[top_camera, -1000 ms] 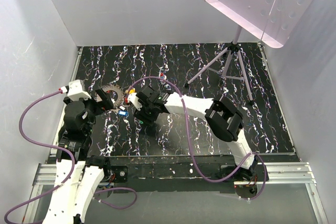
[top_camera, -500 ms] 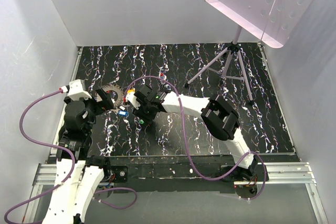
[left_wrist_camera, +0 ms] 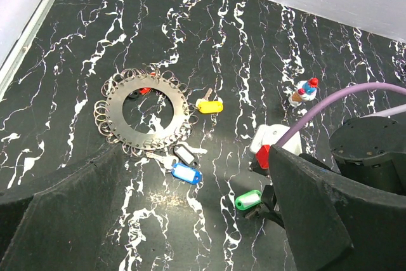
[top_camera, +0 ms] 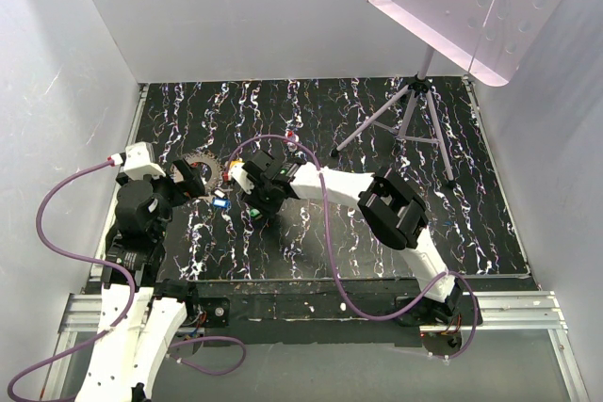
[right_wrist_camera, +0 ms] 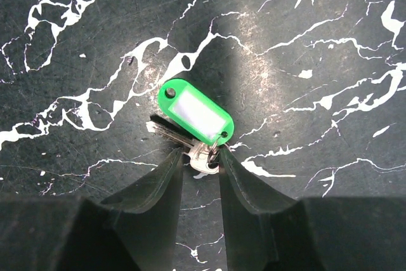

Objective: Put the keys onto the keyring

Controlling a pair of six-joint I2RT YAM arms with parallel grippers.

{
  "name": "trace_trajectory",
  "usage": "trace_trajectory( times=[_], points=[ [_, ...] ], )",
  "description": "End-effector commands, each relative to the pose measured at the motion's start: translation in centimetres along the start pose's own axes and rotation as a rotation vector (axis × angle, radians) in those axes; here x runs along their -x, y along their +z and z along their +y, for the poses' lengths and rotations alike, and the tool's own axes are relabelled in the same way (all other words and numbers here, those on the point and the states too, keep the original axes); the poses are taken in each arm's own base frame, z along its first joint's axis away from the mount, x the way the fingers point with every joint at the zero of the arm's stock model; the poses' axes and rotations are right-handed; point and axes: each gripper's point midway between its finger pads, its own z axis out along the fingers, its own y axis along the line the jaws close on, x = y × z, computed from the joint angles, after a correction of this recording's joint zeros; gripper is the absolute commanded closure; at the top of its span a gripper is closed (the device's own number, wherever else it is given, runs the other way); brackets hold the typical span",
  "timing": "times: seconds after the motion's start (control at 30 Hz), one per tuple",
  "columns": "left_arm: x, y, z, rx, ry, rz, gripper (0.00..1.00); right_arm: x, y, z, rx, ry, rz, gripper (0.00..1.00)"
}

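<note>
One green key [right_wrist_camera: 196, 113] at frame centre, right gripper [right_wrist_camera: 202, 153] fingers astride its metal end, clamp cannot be told; left gripper [top_camera: 188, 179] fingers wide apart. Keyring [left_wrist_camera: 113, 113] upper left, left wrist view. Step likely pickup; next needs firm pinch, then carry to keyring.

Left arm: rises from its base at the near left, wrist folded forward. Left gripper [top_camera: 191, 179] points right and downward, jaws spread to full width.

Right arm: reaches from its base at the near right across to centre-left, elbow raised, forearm low. Right gripper [right_wrist_camera: 200, 157] points downward, fingers [right_wrist_camera: 152, 195] drawn close, with a narrow gap between the tips.
</note>
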Motion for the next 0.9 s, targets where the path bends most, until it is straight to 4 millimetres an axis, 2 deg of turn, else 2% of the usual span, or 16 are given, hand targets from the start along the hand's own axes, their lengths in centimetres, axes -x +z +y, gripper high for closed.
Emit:
trace_trajectory(
  times=[0.0, 0.33, 0.6, 0.87],
  points=[
    [-0.1, 0.3, 0.1, 0.001, 0.012, -0.004, 0.02, 1.0, 0.0, -0.7, -0.011, -0.003, -0.017, 0.65],
    [-0.1, 0.3, 0.0, -0.004, 0.012, -0.003, 0.02, 1.1, -0.4, -0.5, -0.001, -0.003, -0.022, 0.82],
    [-0.4, 0.4, -0.1, -0.011, 0.014, 0.007, 0.02, 2.3, -1.9, -0.3, 0.012, -0.008, -0.064, 0.94],
    [-0.4, 0.5, -0.2, -0.018, 0.016, 0.008, 0.02, 2.9, -3.2, 0.0, 0.065, -0.005, -0.096, 0.98]
  ],
)
